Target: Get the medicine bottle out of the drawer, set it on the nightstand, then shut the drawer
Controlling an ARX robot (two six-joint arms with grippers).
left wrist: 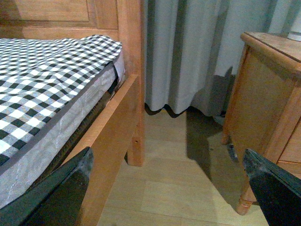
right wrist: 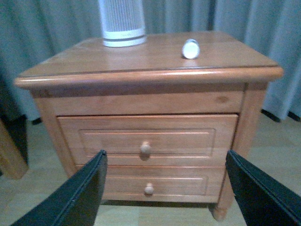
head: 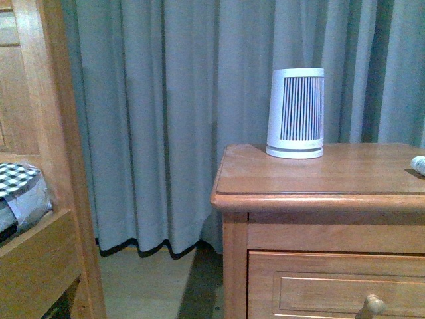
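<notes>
A: We are looking at the nightstand (right wrist: 150,75) head-on in the right wrist view, and the bottle (right wrist: 191,48) is lying on its side on the top, toward the right-hand end as the robot faces it

B: We are seeing the same in the front view: the bottle (head: 418,165) is just poking in at the right edge, well apart from the ribbed white appliance (head: 296,113), which is standing upright farther back on the top

A: The upper drawer (right wrist: 146,140) is sitting flush with the front, so we are reading it as closed; its knob (right wrist: 146,148) is sticking out at the middle of the panel. The lower drawer (right wrist: 153,183) below it is flush too

B: How are the fingers looking?

A: The right gripper (right wrist: 167,197) is hanging in front of the nightstand with its two dark fingers (right wrist: 75,197) spread wide, and nothing is sitting between them. They are touching neither the drawer nor the bottle

B: And the left gripper (left wrist: 169,193) is also showing its fingers (left wrist: 61,197) spread wide and pinching nothing. We are seeing it over the pale wood floor (left wrist: 174,174), between the bed (left wrist: 51,94) with its checked sheet and the side of the nightstand (left wrist: 263,108)

A: Grey curtains (head: 166,119) are hanging behind everything, reaching down to the floor
</notes>
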